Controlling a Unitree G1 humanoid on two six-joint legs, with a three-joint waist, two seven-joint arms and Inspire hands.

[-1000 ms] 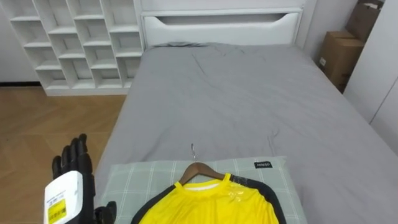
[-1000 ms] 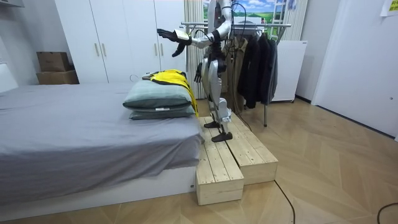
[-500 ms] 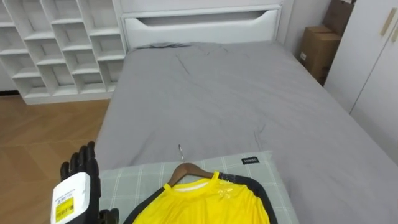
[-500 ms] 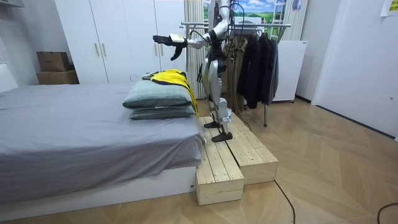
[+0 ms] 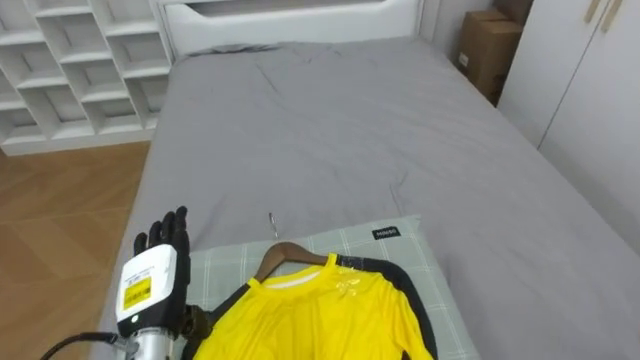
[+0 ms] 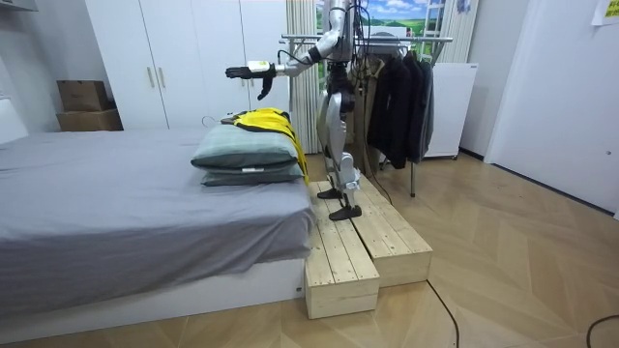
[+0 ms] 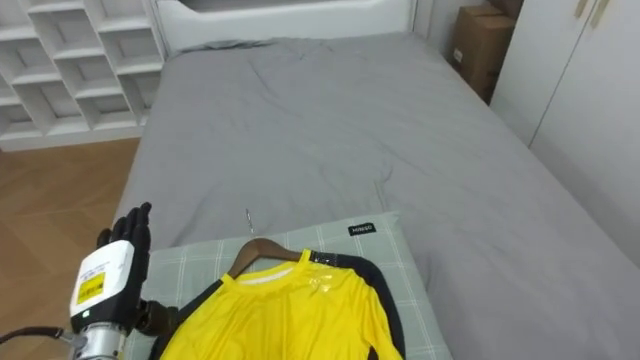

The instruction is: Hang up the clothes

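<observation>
Your left robot hand point(image 5: 158, 268) hovers, fingers straight and apart, at 9 o'clock of the yellow shirt point(image 5: 320, 320). The shirt lies on the checked pillow point(image 5: 230, 262), likely limp and light, its lower half cut off. Take the stiff wooden hanger point(image 5: 285, 256) at the collar. Its thin hook point(image 5: 272, 224), toward 12 o'clock, barely shows against the bed point(image 5: 330, 120).

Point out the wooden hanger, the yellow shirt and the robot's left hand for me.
wooden hanger point(image 5: 286, 253): left eye view, on its wooden shoulder.
yellow shirt point(image 5: 320, 320): left eye view, on the chest.
left hand point(image 5: 166, 236): left eye view, on its straight fingers.
</observation>
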